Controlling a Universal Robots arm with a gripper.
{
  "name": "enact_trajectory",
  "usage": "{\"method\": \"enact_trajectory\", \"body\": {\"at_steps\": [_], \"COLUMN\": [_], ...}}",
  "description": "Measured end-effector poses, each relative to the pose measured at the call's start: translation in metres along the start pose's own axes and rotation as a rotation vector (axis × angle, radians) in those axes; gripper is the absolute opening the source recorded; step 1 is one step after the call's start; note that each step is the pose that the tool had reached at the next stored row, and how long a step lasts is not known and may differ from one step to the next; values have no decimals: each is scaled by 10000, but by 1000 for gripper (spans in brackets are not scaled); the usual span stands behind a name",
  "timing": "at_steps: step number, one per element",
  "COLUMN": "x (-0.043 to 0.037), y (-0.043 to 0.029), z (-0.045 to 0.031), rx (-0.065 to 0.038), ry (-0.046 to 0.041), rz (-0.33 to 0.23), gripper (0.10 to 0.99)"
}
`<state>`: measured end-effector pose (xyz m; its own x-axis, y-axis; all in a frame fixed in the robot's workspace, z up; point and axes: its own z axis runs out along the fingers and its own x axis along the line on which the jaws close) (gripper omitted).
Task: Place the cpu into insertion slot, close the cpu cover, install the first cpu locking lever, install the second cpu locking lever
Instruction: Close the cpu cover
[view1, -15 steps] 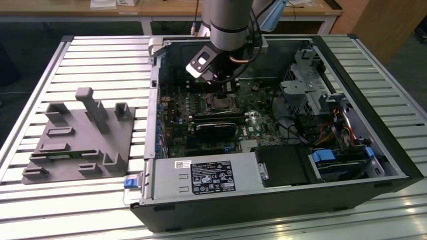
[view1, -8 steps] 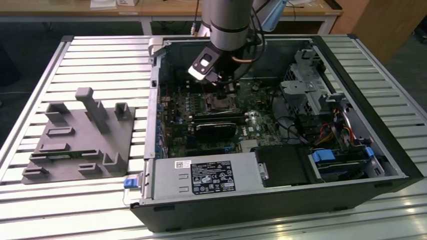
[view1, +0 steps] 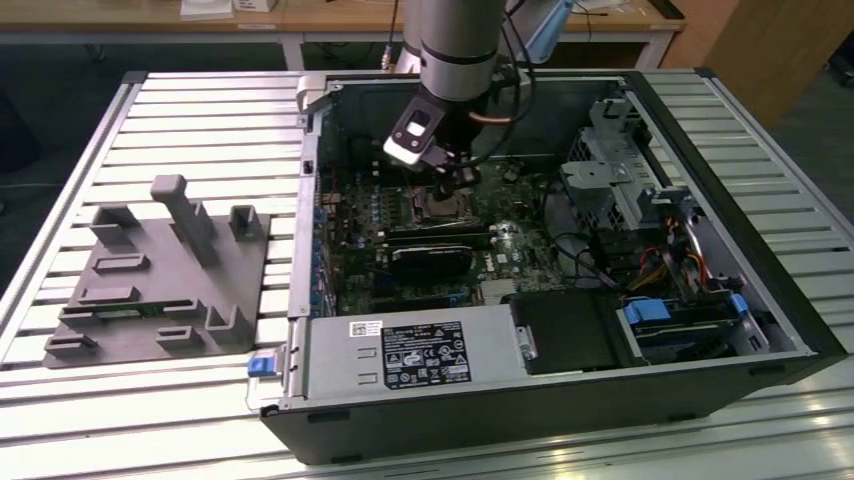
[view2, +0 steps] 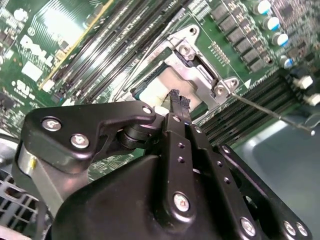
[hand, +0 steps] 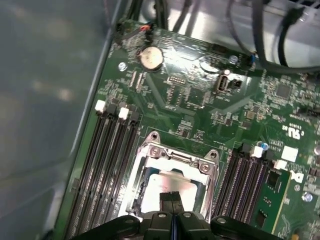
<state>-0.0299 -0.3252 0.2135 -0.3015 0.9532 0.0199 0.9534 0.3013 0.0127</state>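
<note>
Over the insertion slot (hand: 136, 176) hangs the tool (hand: 172, 196), clenched on nothing; inside the slot's silvery rim lies the cpu (hand: 156, 191), flat.

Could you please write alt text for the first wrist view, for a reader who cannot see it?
The robot's hand, fingertips together, is down at the pale cpu, which is framed by the silvery cpu cover. Green circuit board surrounds them, with long black slots on both sides.
</note>
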Motion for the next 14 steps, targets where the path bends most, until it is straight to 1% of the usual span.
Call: {"method": "enact_trajectory", "body": {"at_steps": [3,14], "x": [0,0], "y": [0,0], "z": [0,3], "rx": [23,80], "ry": [-28,-65], "rz": [-544,-2539], "gripper": [106,106]}}
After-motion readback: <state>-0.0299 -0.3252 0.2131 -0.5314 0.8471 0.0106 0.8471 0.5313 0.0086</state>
